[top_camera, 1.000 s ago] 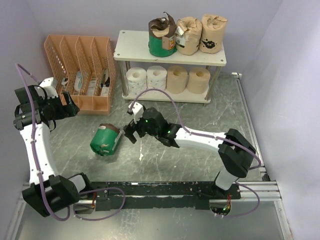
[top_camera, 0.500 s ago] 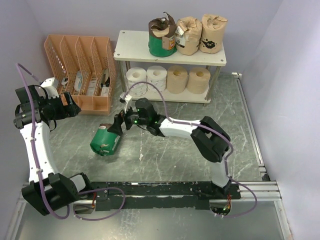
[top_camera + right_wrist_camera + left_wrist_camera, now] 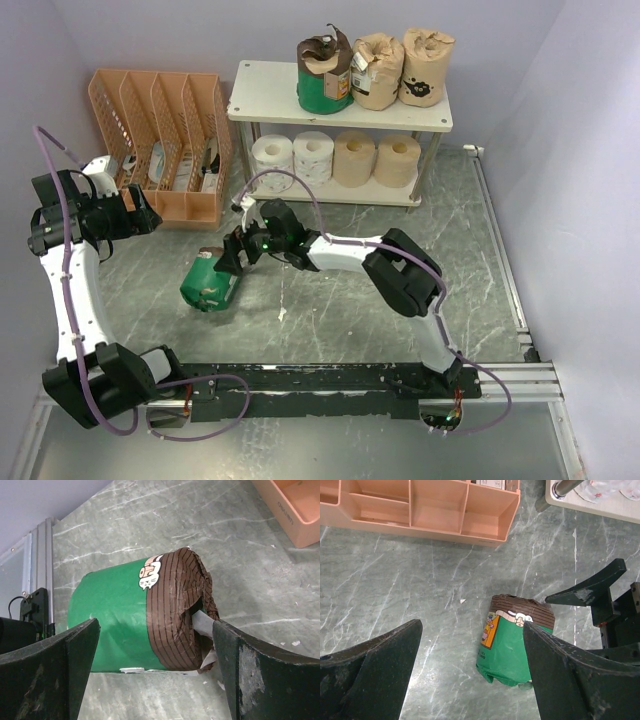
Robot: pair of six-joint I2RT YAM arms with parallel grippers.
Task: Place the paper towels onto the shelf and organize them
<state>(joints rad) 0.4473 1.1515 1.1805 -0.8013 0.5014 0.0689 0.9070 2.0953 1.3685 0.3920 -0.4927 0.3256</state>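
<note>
A green-wrapped paper towel roll (image 3: 210, 280) with brown ends lies on its side on the table, also in the left wrist view (image 3: 510, 645) and the right wrist view (image 3: 125, 615). My right gripper (image 3: 232, 262) (image 3: 156, 625) is open, its jaws either side of the roll's torn brown end, low over the table. My left gripper (image 3: 145, 212) (image 3: 470, 630) is open and empty, held high to the roll's left. The shelf (image 3: 270, 100) holds a green roll (image 3: 323, 80) and two tan-wrapped rolls (image 3: 378, 72) on top, with two white rolls (image 3: 290, 156) and two tan rolls (image 3: 375, 158) below.
An orange slotted file organizer (image 3: 160, 140) stands left of the shelf, close behind the left gripper, and shows in the left wrist view (image 3: 435, 510). Walls close in at the left, back and right. A metal rail (image 3: 500, 375) runs along the near edge.
My right arm has stretched to the left and its open gripper has come up to the brown end of the lying green roll. The left arm has hardly moved.
</note>
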